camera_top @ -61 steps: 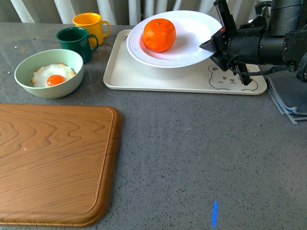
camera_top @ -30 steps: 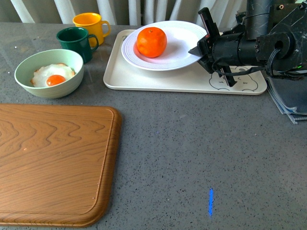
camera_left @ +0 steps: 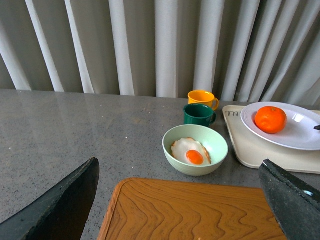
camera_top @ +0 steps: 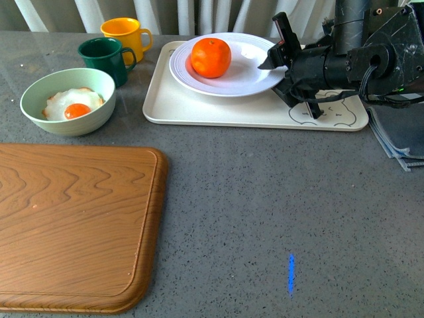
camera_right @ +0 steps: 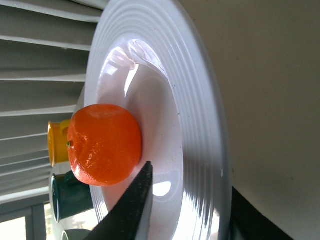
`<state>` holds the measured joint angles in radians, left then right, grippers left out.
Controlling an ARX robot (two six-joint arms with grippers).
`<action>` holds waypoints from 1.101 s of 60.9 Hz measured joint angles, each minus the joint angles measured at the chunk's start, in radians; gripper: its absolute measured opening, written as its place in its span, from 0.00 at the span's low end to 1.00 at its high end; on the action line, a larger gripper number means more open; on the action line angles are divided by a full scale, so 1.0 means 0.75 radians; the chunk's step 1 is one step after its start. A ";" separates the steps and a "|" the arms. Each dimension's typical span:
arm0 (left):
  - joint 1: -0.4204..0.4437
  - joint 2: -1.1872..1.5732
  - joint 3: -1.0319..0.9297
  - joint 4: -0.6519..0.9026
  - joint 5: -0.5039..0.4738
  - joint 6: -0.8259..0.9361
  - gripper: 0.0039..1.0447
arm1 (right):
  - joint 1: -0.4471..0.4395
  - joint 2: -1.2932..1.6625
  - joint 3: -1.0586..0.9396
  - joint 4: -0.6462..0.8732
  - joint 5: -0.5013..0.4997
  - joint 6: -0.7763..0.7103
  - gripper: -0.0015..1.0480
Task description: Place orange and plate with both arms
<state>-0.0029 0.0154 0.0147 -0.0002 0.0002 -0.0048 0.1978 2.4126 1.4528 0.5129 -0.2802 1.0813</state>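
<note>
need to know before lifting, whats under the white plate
The cream tray is below the plate. The tray surface directly beneath the plate is covered, so anything lying there cannot be seen.

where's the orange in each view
Front: orange in the upper middle, on the plate.
Left wrist: orange on the plate, beyond the bowl.
Right wrist: orange close up, in the plate's well.
Shared landmark: the plate's white ribbed rim, around the orange in every view.
</note>
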 joint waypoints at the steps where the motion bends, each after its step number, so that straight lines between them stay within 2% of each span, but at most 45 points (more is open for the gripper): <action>1: 0.000 0.000 0.000 0.000 0.000 0.000 0.92 | -0.002 0.000 -0.008 0.005 0.000 0.000 0.36; 26: 0.000 0.000 0.000 0.000 0.000 0.000 0.92 | -0.024 -0.117 -0.183 0.097 0.009 -0.011 0.92; 36: 0.000 0.001 0.000 0.000 0.000 0.000 0.92 | -0.019 -0.215 -0.253 0.144 0.003 -0.060 0.91; 42: 0.000 0.000 0.000 0.000 0.000 0.000 0.92 | 0.014 -0.292 -0.257 0.143 0.012 -0.184 0.91; 59: 0.000 0.000 0.000 0.000 0.000 0.000 0.92 | 0.098 -0.589 -0.394 0.243 0.166 -0.561 0.91; 61: 0.000 0.001 0.000 0.000 0.000 -0.001 0.92 | 0.111 -0.630 -0.425 0.289 0.269 -0.642 0.88; 63: 0.000 0.000 0.000 0.000 0.000 0.000 0.92 | 0.119 -0.696 -0.490 0.367 0.455 -0.786 0.82; 65: 0.000 0.000 0.000 0.000 0.000 0.000 0.92 | 0.117 -0.750 -0.552 0.409 0.561 -0.882 0.77; 66: 0.000 0.000 0.000 0.000 0.000 0.000 0.92 | 0.111 -0.809 -0.623 0.444 0.645 -1.014 0.72; 67: 0.000 0.001 0.000 0.000 0.000 0.000 0.92 | 0.104 -0.845 -0.668 0.464 0.673 -1.081 0.69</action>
<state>-0.0029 0.0158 0.0147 -0.0002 0.0002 -0.0048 0.2760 1.7790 0.9516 0.8612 0.2249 0.2703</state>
